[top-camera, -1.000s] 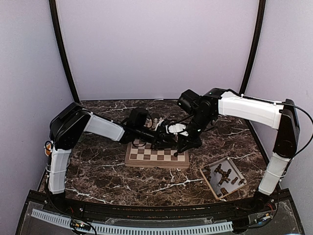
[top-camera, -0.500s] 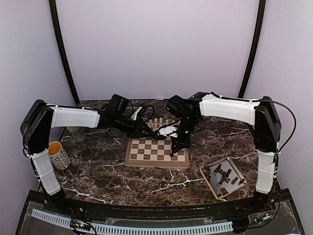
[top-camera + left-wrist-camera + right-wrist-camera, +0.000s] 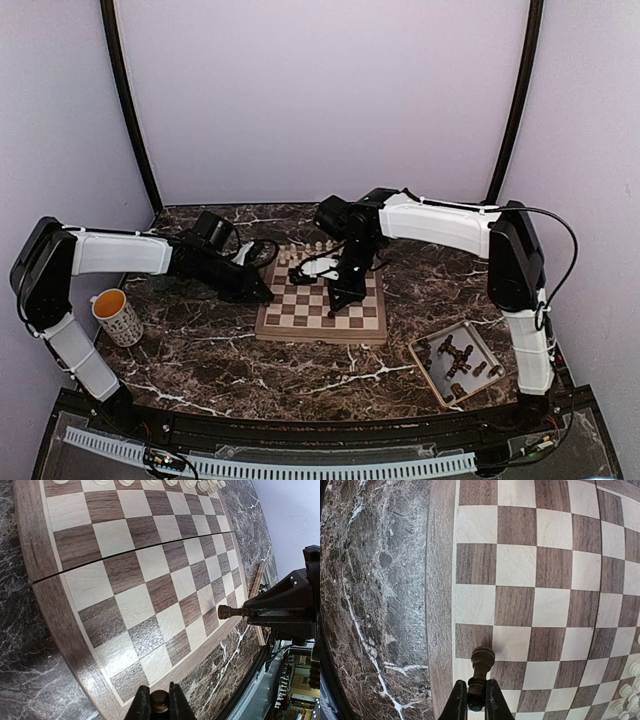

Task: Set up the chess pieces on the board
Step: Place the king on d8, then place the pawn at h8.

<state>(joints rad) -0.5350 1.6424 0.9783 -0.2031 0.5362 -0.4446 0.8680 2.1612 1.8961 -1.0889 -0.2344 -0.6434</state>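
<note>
The dark marble counter (image 3: 210,360) fills the lower half of the top view. The two arms have pulled apart. A second ago they were bunched together over the right half of the board (image 3: 320,335). Now the left arm (image 3: 110,255) reaches in from the left of the frame and the right arm (image 3: 440,222) from the upper right. I think each one is now ready to put its piece down.

The board sits in the middle of the frame. It is a wooden square with light and dark checks and a thick tan rim, and most squares are bare. A beige tray (image 3: 428,377) at the lower right has more dark chess pieces (image 3: 452,360) lying in it. A mug (image 3: 118,320) stands at the left.

The left hand (image 3: 159,694) is squeezed tight on a small dark piece (image 3: 160,703), low by the board's left edge. The right hand (image 3: 476,682) is squeezed tight on a dark pawn (image 3: 482,659) over the board, near one rim. I cannot tell if it touches a square.

Pale chessmen (image 3: 318,246) stand in a row along the board's far edge. The dark ones are tiny, brown and smooth.
</note>
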